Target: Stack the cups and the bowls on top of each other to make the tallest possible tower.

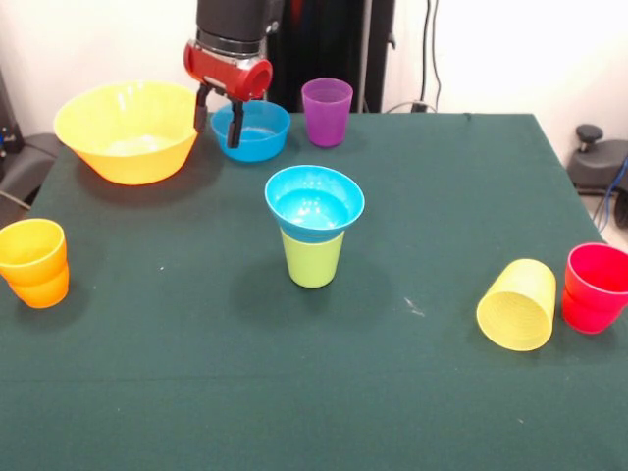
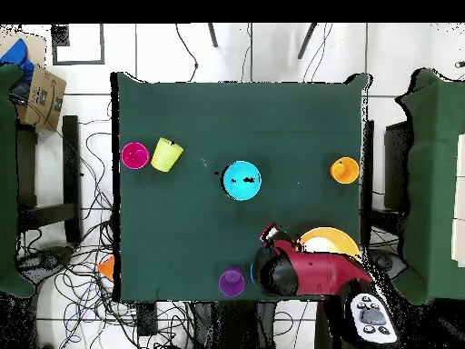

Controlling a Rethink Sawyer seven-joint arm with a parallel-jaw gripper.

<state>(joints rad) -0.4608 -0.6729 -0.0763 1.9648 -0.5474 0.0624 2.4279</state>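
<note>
My gripper, fingers spread, is in the air in front of the near rim of the second blue bowl by the bench's far edge (light, stiff, slippery plastic), so I'd pinch that thin wall.

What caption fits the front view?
Gripper open in front of the second blue bowl, beside a blue bowl seated in a green cup.

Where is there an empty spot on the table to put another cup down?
The green cloth in front of the blue bowl on the green cup is bare, between the orange cup and the tipped yellow cup. Near the gripper it's crowded.
</note>
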